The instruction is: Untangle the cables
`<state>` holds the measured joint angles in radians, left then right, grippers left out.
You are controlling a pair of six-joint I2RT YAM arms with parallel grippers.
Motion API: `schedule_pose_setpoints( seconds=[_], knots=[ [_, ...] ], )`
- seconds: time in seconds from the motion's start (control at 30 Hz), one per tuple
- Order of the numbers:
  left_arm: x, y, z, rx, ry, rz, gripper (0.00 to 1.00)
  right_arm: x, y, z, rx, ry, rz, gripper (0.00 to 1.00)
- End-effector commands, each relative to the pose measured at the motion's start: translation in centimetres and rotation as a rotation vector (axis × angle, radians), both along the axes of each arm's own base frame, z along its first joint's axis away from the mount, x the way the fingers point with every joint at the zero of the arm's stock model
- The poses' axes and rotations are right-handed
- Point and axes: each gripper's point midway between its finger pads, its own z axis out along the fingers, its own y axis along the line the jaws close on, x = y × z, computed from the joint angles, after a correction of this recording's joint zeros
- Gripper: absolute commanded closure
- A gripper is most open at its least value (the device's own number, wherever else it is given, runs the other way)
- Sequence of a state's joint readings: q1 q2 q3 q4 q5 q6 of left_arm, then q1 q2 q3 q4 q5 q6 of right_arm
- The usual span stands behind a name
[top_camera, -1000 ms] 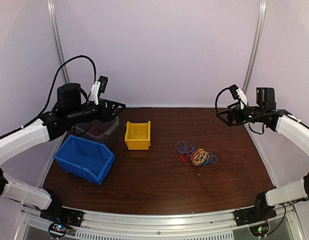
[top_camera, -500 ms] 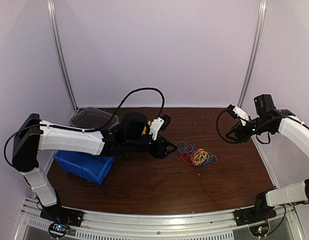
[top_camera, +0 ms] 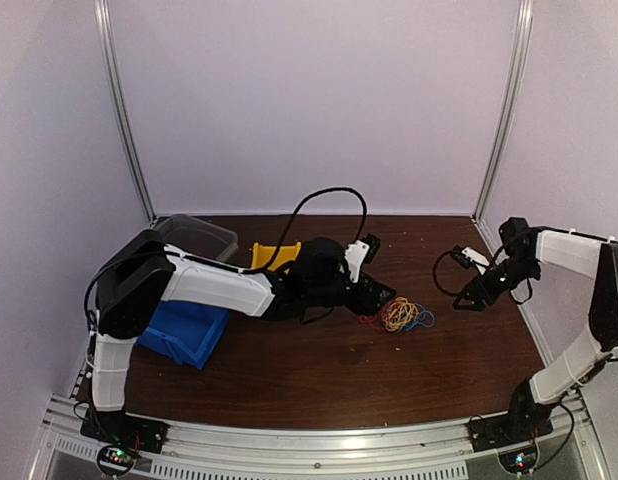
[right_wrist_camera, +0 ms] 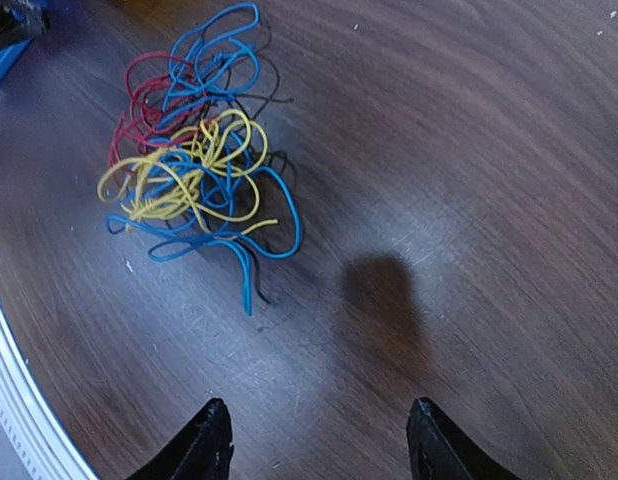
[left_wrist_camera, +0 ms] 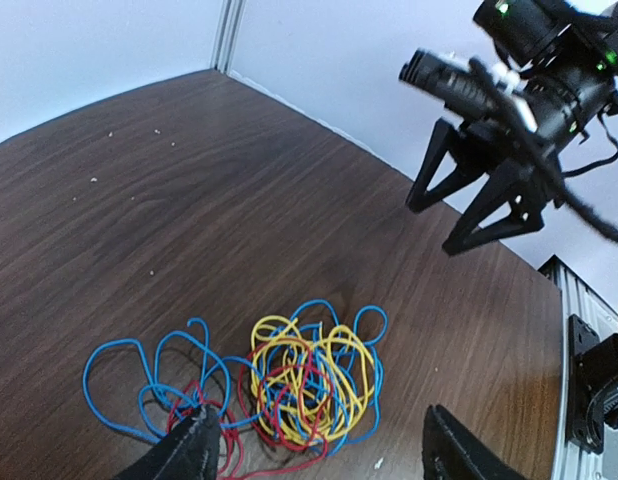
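My left gripper [left_wrist_camera: 319, 452] has swung in from the left and now hangs just short of the tangled bundle of thin red, blue and yellow cables [left_wrist_camera: 307, 378]. Its jaws are spread wide and empty, so I judge the first pluck is close. The bundle lies right of centre on the dark wooden table [top_camera: 319, 370], yellow loops knotted in the middle and blue ones straying outward. Farther right, my right gripper [top_camera: 467, 298] has dropped low, jaws apart, holding nothing.

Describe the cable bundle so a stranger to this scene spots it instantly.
On the dark wooden table, look right of centre, just beyond the left gripper. The cables lie there: a loose tangle of thin red, blue and yellow loops, unlike the boxy blue bin at left.
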<state>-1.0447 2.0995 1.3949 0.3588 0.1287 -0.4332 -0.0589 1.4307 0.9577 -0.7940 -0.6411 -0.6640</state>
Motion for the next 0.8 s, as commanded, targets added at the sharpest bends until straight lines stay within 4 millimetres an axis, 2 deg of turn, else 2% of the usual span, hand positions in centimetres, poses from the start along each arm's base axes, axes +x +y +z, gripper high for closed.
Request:
schedule_pose_setpoints(
  seconds=[0.0,0.1,0.23,0.4,0.53,0.77],
  knots=[
    [0.3,-3.6,2.6,-0.116,-0.036,-0.031,0.3,0.1,-0.4,-2.0,0.063,0.053,0.051,0.4],
    [0.1,-4.9,1.5,-0.126,-0.003,-0.024,0.32,0.6,-0.5,-3.1,0.087,0.059,0.052,0.42],
    [0.0,-5.9,-0.9,-0.063,-0.039,0.037,0.31,0.3,0.5,-3.1,0.147,0.052,0.079,0.42],
    [1.0,-6.8,-3.6,-0.006,-0.025,0.09,0.31,0.5,1.2,-3.9,0.16,0.057,0.087,0.41],
    [1.5,-7.5,-5.5,0.02,-0.017,0.09,0.31,0.2,2.6,-4.7,0.17,0.085,0.116,0.42],
    [2.3,-6.5,-7.9,0.0,0.083,0.143,0.47,-0.2,4.7,-5.1,0.16,0.099,0.173,0.42]
  ],
)
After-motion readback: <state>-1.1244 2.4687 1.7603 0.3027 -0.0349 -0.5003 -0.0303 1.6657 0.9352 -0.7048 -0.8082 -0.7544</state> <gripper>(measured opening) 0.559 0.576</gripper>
